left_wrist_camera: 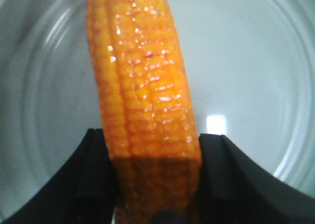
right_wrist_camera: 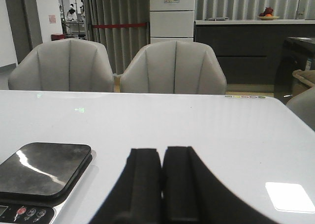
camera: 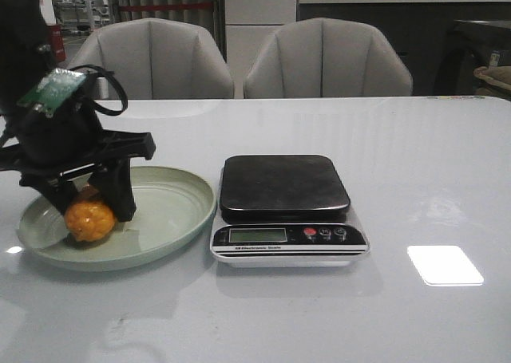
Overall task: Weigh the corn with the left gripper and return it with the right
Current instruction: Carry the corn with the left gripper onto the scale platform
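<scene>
On the plate (camera: 172, 211), left claw (camera: 89, 199) grips corn (camera: 89, 219).

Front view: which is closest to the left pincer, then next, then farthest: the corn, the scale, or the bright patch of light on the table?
1. The corn, right between the left pincer's fingers, over the green plate.
2. The scale, to the pincer's right, mid-table.
3. The bright patch of light, farther right, past the scale.

open tabletop (camera: 431, 171) right of scale (camera: 286, 210)
</scene>
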Tool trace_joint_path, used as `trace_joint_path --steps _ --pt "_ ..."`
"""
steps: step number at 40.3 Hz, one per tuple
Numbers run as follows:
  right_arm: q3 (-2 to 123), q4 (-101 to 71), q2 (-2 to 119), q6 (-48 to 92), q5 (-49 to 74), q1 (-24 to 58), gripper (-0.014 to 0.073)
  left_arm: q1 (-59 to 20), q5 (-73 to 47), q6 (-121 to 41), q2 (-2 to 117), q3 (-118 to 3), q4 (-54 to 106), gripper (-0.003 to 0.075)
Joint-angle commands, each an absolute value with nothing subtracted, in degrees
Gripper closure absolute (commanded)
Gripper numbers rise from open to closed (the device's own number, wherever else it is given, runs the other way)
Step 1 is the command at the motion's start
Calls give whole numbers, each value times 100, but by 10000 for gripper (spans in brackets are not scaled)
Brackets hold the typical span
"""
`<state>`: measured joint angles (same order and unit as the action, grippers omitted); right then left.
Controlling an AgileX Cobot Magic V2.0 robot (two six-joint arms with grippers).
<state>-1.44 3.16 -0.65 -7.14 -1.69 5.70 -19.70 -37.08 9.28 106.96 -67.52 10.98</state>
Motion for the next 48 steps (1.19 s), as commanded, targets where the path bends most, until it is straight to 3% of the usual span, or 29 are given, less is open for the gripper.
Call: trace_joint_path --steps 1,15,29,32,41,48 --pt "-172 309 -172 -703 -596 524 452 -2170 -3630 946 10295 -7240 1204 586" --pt "-172 309 -172 -703 -596 524 452 -3287 -3561 946 10375 -8304 1497 586" --pt "-172 309 -172 -703 -596 524 452 -3631 -3292 946 11002 -8592 2255 568" --pt "-172 309 -172 -703 -596 524 452 -3671 -3229 946 11083 -8602 2255 512" --pt "-172 309 -177 -703 -596 524 452 -3743 -3053 946 11203 -8602 2373 199" --pt "-172 309 -177 -703 -596 524 452 -3743 -2996 946 11154 -8602 2377 185"
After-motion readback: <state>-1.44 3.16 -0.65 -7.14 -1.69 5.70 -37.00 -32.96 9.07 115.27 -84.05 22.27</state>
